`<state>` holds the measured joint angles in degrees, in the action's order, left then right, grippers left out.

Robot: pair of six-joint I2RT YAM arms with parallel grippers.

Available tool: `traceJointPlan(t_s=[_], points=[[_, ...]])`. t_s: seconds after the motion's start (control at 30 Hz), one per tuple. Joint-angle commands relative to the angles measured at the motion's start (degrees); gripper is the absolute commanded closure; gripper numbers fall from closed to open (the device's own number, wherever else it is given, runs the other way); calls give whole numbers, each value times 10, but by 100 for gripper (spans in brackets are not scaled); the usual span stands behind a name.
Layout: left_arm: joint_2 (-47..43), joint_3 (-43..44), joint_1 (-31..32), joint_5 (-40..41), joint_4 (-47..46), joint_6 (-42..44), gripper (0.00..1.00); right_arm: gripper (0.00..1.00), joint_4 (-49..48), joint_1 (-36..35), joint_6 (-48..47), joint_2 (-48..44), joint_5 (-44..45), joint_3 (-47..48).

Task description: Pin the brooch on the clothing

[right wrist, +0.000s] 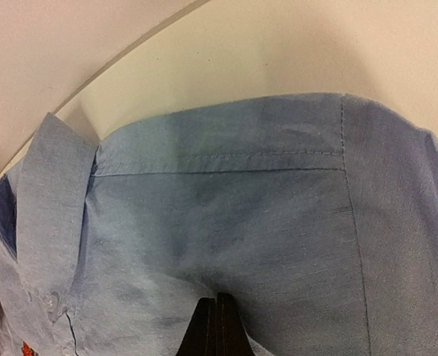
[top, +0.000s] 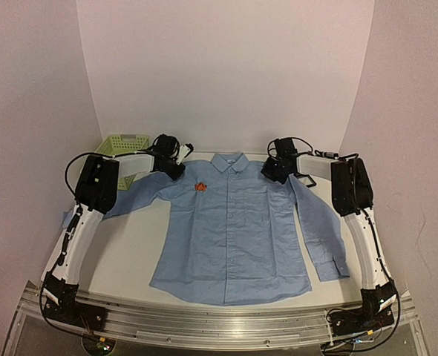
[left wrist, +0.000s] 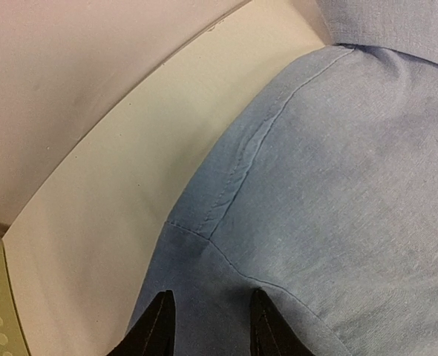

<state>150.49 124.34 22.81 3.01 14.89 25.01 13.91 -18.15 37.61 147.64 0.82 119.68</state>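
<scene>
A green mesh basket (top: 122,144) is sitting at the far left. The left gripper (left wrist: 208,322) is resting on one shoulder of the light blue shirt (top: 230,230), fingers partly spread, gripping nothing. The shirt is lying flat on the table (top: 122,245), and the orange-red brooch (top: 200,186) is resting on its chest, just left of the buttons. The right gripper (right wrist: 215,326) is sitting at the other shoulder, fingers clenched together; whether cloth is caught between them cannot be told.

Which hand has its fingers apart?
The left hand: a clear gap shows between its two fingers on the light blue shirt, whereas the right hand has them closed together.
</scene>
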Motion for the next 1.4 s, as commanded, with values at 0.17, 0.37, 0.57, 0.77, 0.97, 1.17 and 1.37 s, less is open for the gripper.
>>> traceJointPlan(t_s=[0.17,0.37,0.57,0.77,0.97,1.17,1.37], points=[[-73,-46,-4,-28,10,45,62,100,10,5,-96,-16,-52,31],[-131,-34,-1,-92,49,65,57,94,9,5,-142,-86,-65,24],[-230,-97,0,-146,101,92,53,84,7,5,-167,-192,-78,-54],[-413,-264,-20,-247,114,50,43,47,-4,6,-204,-328,-81,-204],[-600,-454,-69,-316,65,5,39,34,-17,27,-205,-475,-28,-382],[-676,-599,-153,-271,58,37,44,32,-16,57,-164,-593,-2,-536],[-710,-691,-213,-246,29,79,51,31,-17,98,-141,-685,10,-644]])
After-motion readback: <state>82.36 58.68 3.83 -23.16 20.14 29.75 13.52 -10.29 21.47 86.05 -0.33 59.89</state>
